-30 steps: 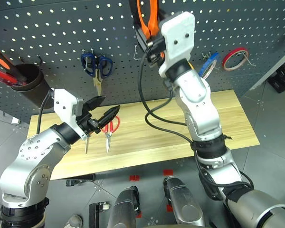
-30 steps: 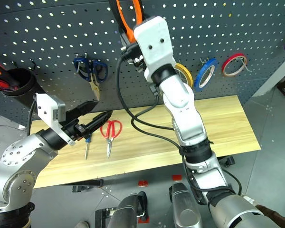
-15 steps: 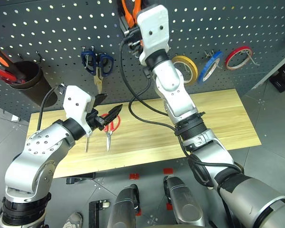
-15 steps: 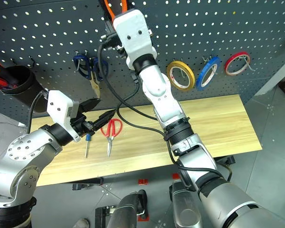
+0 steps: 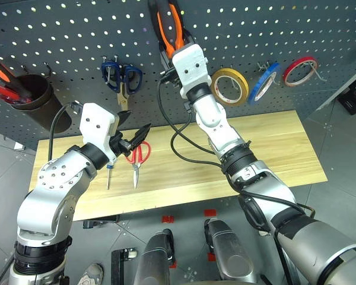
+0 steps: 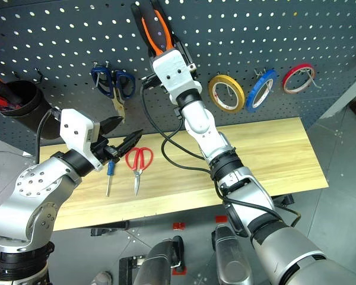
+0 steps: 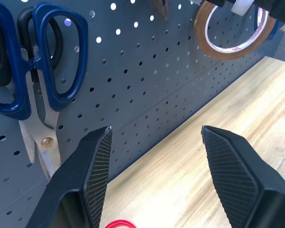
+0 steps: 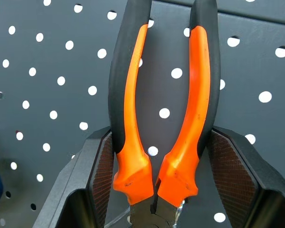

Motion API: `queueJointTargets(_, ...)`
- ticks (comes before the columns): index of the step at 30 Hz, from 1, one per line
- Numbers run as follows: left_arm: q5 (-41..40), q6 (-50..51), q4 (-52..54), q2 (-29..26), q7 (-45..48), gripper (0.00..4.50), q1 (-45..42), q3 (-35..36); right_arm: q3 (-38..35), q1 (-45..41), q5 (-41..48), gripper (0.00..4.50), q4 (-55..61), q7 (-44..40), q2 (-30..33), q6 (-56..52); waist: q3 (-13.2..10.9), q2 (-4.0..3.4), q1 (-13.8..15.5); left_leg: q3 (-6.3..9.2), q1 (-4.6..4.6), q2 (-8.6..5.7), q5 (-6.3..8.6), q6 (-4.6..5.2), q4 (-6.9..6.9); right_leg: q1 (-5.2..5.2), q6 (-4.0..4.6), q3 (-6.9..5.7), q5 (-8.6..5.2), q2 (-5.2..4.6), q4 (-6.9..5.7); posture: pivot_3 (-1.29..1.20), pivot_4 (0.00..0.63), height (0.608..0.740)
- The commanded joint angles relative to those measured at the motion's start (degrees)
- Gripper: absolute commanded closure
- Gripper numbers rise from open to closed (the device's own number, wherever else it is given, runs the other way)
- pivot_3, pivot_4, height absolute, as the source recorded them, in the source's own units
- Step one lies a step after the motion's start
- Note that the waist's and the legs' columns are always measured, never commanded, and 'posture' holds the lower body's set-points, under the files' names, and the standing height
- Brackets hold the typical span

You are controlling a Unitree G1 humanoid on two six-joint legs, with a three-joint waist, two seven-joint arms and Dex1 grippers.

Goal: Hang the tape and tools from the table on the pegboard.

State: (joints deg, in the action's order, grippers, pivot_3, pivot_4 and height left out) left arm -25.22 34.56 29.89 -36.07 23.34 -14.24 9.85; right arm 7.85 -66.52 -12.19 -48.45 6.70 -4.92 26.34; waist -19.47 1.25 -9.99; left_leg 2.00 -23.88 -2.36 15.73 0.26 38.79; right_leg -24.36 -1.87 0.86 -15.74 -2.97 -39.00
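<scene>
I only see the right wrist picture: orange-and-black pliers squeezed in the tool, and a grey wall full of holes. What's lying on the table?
Observer: Red-handled scissors and a small blue-handled screwdriver lie side by side on the table.
Operator: Is the yellow tape hung up?
Observer: Yes, the tan-yellow tape hangs on the pegboard.
Operator: What's the other tool doing?
Observer: The left tool is open and empty, close to the scissors but not touching them.
</scene>
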Motion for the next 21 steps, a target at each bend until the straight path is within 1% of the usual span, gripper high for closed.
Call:
queueJointTargets(1, 1.12, -1.8, 0.88, 0.59, 0.21, 1.33, 0.39, 0.2, -1.11, 1.57, 1.41, 1.85, 3.25, 0.16, -0.81, -2.15, 0.0, 0.0, 0.35, 0.0, 0.0, 0.01, 0.0, 0.0, 0.01, 0.01, 0.0, -0.01, 0.0, 0.0, 0.0, -0.19, 0.371, 0.74)
queueJointTargets(6, 3.23, -2.9, -0.35, 2.07, -1.02, 1.33, 1.47, -0.1, -1.33, 5.39, 2.54, 1.85, 9.08, -1.79, -1.05, -7.23, 0.0, 0.0, 0.73, 0.0, 0.01, 0.01, 0.0, 0.0, 0.06, 0.04, 0.0, -0.01, 0.0, -0.01, -0.01, -0.2, 0.364, 0.74)
queueJointTargets(12, 5.83, -2.77, -2.43, 4.68, -3.25, 1.33, 2.36, -0.83, -0.66, 9.49, 3.6, 1.85, 15.87, -5.98, -0.42, -14.46, 0.01, 0.01, 0.92, 0.02, 0.03, 0.02, 0.0, 0.0, 0.06, 0.05, 0.0, -0.04, 0.0, 0.0, -0.04, -0.22, 0.359, 0.74)
queueJointTargets(14, 8.07, -1.72, -2.77, 4.89, -5.03, 1.33, 2.53, -1.63, -0.52, 10.9, 3.99, 1.13, 18.31, -7.5, -0.11, -16.73, 0.02, 0.03, 0.98, 0.03, 0.03, 0.01, 0.0, 0.0, 0.05, 0.05, 0.0, -0.04, 0.0, 0.0, -0.03, -0.22, 0.357, 0.74)
queueJointTargets(18, 8.18, -0.94, -3.13, 6.68, -6.12, 1.33, 2.89, -1.6, -0.2, 12.79, 4.63, 0.01, 22.12, -10.14, 0.32, -20.08, 0.02, 0.02, 1.02, 0.02, -0.01, 0.0, 0.0, 0.01, 0.05, 0.06, 0.0, -0.02, 0.0, -0.02, 0.02, -0.23, 0.355, 0.74)
queueJointTargets(21, 7.22, 0.21, -3.38, 8.55, -6.85, 1.33, 3.09, -0.61, 0.29, 13.44, 4.68, 0.01, 24.11, -11.87, 0.76, -21.98, 0.02, 0.02, 0.91, -0.02, -0.03, 0.0, 0.0, 0.0, 0.06, 0.0, 0.0, -0.01, 0.0, -0.02, 0.01, -0.23, 0.353, 0.74)
